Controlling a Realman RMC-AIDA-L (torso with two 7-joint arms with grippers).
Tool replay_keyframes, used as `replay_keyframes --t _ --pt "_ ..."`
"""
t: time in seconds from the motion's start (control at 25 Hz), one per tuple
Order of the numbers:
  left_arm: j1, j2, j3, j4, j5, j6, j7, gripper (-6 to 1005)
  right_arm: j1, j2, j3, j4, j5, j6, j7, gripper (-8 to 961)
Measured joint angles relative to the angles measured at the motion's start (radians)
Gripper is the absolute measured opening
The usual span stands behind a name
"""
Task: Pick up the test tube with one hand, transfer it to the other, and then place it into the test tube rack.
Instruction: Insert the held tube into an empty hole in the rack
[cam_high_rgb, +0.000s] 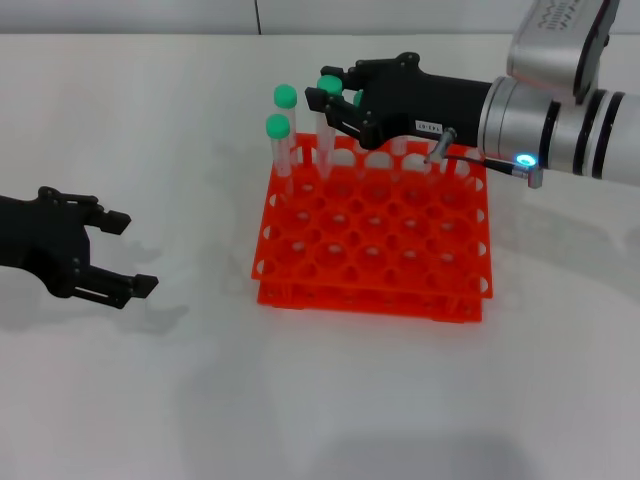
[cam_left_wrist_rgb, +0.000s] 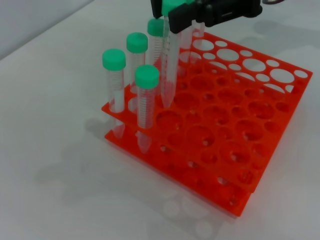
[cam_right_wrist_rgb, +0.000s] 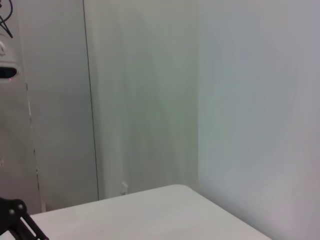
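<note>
The orange test tube rack (cam_high_rgb: 400, 255) stands in the middle of the table; it also shows in the left wrist view (cam_left_wrist_rgb: 235, 135). My right gripper (cam_high_rgb: 333, 100), black with a white label, reaches in from the right over the rack's far left corner. It is shut on a green-capped test tube (cam_left_wrist_rgb: 168, 70) just below the cap. The tube hangs upright with its tip just above a hole in the top tier. My left gripper (cam_high_rgb: 130, 253) is open and empty, low over the table to the left of the rack.
Several other green-capped tubes (cam_left_wrist_rgb: 114, 80) stand in the rack's far left holes, close beside the held tube; three of their caps (cam_high_rgb: 285, 96) show in the head view. The right wrist view shows a wall, the table's far edge and part of my left gripper.
</note>
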Motion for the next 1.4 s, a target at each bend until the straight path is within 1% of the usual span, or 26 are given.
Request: replay_keyframes --t 0.32,1.12,1.4 --pt "0.000 0.000 0.000 -0.001 0.000 0.000 0.000 890 0.000 0.000 -0.033 0.008 0.064 -0.001 -0.057 268" --pt "-0.008 -0.002 0.000 -0.015 0.000 -0.003 0.012 890 0.009 0.000 -0.034 0.045 0.067 0.002 -0.036 270" --pt "-0.009 -0.002 0.000 -0.022 0.000 -0.006 0.014 890 0.035 0.000 -0.049 0.062 0.067 0.006 -0.011 270"
